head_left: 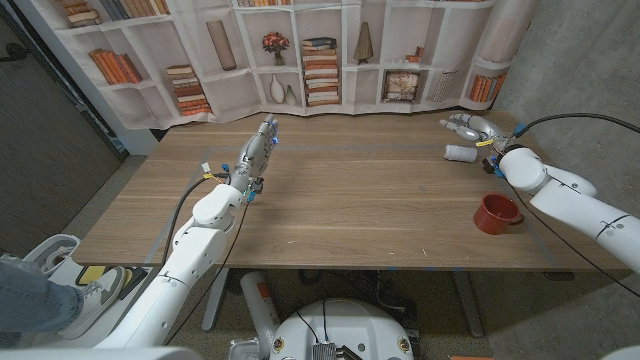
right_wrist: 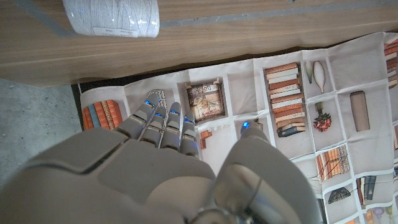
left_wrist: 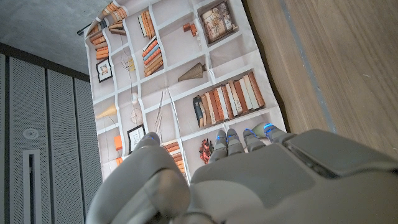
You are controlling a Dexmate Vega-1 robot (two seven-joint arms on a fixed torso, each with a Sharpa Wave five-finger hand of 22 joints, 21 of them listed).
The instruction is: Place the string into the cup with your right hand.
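Wooden table (head_left: 350, 200) stands before a bookshelf backdrop (head_left: 330, 50). Nearest on it is the red cup (head_left: 496, 213). Farther back, the white string (head_left: 460, 153) lies just beside the right hand (head_left: 470, 126), fingers straight, holding nothing. Left hand (head_left: 258, 150) is also empty, fingers extended.

You are working in a staged test room, not a home: the bookshelf at twelve o'clock is only a printed cloth backdrop (head_left: 300, 55), hung over bare grey concrete wall (head_left: 580, 60), behind a plain wooden table (head_left: 340, 210), with a dark grey door (left_wrist: 43, 124) at nine o'clock.
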